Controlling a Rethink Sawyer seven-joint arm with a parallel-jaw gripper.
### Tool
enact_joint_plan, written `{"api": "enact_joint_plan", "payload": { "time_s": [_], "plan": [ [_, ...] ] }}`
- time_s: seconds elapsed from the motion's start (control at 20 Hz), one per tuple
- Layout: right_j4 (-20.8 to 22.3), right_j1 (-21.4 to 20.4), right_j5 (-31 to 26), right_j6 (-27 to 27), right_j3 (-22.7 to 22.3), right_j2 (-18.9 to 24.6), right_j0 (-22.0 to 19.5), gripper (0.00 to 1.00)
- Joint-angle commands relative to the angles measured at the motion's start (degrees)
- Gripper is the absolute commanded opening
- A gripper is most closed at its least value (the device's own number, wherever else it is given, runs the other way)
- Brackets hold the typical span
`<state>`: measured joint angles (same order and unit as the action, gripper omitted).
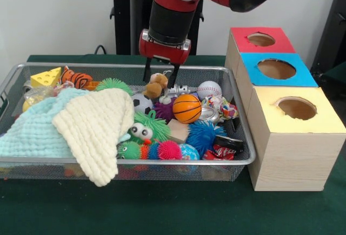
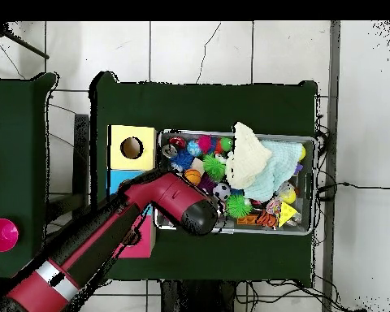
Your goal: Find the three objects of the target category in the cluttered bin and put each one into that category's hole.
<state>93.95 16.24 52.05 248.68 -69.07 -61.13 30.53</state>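
Bin (image 1: 11, 81) of wire mesh sits on the green table (image 1: 162, 208), crammed with toys, and beside it stand three wooden boxes with round holes: yellow-topped (image 1: 294, 111), blue-topped (image 1: 275, 68) and red-topped (image 1: 261, 39). A pale blue cloth (image 1: 32, 132) and a cream cloth (image 1: 94, 124) lie over one end of the bin. The red arm reaches down over the bin's far side, its gripper (image 1: 161, 76) with fingers spread apart on either side of a small brown teddy bear (image 1: 155, 85), not visibly clamping it. Near the bear lie an orange basketball (image 1: 186, 108), a white baseball (image 1: 209, 89), a soccer ball (image 1: 142, 103), a green googly-eyed spiky toy (image 1: 146, 128) and a yellow cheese wedge (image 1: 46, 77).
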Motion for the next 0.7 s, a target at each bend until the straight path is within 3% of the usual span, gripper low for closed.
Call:
{"api": "enact_joint_plan", "payload": {
  "time_s": [0.05, 0.7],
  "plan": [
    [-3.89, 1.98, -3.74, 2.50, 2.30, 9.44, -0.98, 1.00],
    [-5.11, 3.36, -7.97, -1.49, 1.48, 12.02, -2.73, 1.00]
  ]
}}
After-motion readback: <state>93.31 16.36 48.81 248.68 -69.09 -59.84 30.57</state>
